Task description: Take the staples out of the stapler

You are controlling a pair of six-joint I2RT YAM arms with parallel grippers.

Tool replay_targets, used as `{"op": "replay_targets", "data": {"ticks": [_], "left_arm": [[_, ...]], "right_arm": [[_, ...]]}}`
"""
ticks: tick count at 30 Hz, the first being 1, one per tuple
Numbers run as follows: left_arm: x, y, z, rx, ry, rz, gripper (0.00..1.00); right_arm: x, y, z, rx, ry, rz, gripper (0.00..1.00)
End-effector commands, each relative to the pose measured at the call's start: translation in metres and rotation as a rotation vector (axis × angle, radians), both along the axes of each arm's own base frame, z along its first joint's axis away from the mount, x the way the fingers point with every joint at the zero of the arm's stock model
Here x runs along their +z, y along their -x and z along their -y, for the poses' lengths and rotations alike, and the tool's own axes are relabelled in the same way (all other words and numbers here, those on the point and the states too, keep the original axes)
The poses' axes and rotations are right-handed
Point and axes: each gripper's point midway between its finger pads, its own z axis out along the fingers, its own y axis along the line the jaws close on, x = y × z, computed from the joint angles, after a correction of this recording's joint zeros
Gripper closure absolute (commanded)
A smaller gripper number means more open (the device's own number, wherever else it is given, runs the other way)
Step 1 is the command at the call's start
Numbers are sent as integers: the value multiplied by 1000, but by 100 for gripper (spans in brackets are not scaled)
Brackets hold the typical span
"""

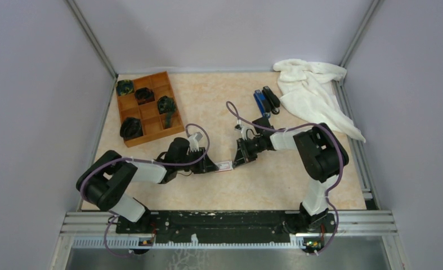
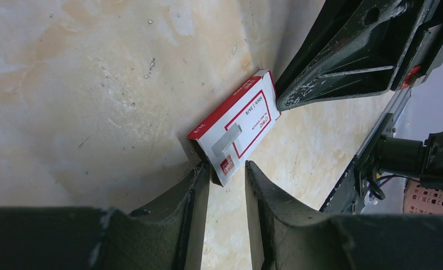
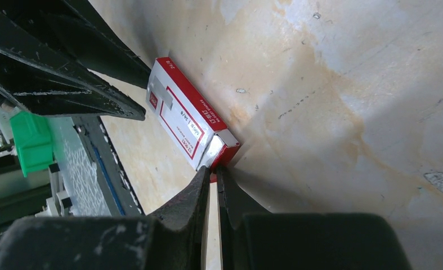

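Slim black desk stapler beside blue stapler, well apart from our pincers, left gripper narrowly open astride small white-and-red cardboard box, right gripper pinching its other end.

Item count, located from the wooden tray: one tray on the surface, with four dark objects inside it. Well to its right: one blue stapler, one black stapler, one white cloth. Nearer than the tray, to its right: one white-and-red box.
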Motion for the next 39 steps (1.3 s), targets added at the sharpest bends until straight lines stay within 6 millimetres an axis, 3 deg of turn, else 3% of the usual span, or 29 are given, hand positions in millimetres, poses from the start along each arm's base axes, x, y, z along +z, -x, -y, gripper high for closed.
{"op": "replay_targets", "data": {"ticks": [1,13,20,26,39], "left_arm": [[-43,28,-20,-8,-140,-133,63],[-42,27,-18,-10,-142,-130,63],[-39,25,-28,38,-165,-98,59],[-33,24,-39,67,-200,-66,58],[-43,27,-48,66,-276,-104,64]], "right_arm": [[-1,-6,-6,20,19,52,92],[0,-5,-7,27,16,53,91],[10,-10,-6,34,7,84,80],[17,-16,-2,21,-3,100,77],[12,-23,7,-16,27,109,95]]}}
